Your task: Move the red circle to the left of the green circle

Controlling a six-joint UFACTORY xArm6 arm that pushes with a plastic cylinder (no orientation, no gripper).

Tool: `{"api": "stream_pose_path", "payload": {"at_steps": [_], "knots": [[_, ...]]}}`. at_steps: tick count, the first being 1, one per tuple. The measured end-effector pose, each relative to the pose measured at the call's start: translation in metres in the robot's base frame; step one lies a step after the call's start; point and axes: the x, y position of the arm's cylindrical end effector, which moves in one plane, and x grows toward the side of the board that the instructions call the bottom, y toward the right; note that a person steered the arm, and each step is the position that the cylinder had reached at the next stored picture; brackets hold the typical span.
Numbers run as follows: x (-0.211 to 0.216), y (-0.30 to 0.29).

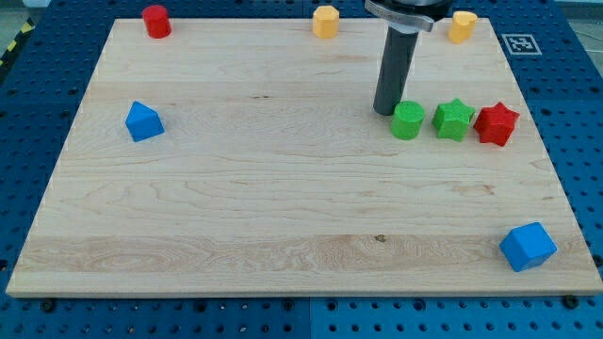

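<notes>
No claw on this rig, so no open or closed state to tell; the rod ends in my tip point(383, 112), right of centre in the upper half of the frame, just left of the green circle point(407, 121), touching or nearly so. Right of that sit the green star point(453, 120) and red star point(497, 124) in a tight row. Red circle point(156, 21) is at the upper-left corner of the surface point(245, 198), hard on the top edge, well apart from my tip. Wide bare wood lies between them. Yellow blocks point(325, 21) point(462, 26) on the top edge. Blue blocks at left point(143, 121) and lower right point(528, 247). Rod stands upright, coming in from the top of the frame.
</notes>
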Motion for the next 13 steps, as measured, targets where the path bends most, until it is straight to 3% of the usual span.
{"api": "stream_pose_path", "payload": {"at_steps": [1,3,4,8,9,11,13], "knots": [[0.000,0.002],[-0.071,0.000],[-0.089,-0.051],[-0.115,-0.399],[-0.121,-0.413],[-0.196,-0.413],[-0.198,-0.378]]}}
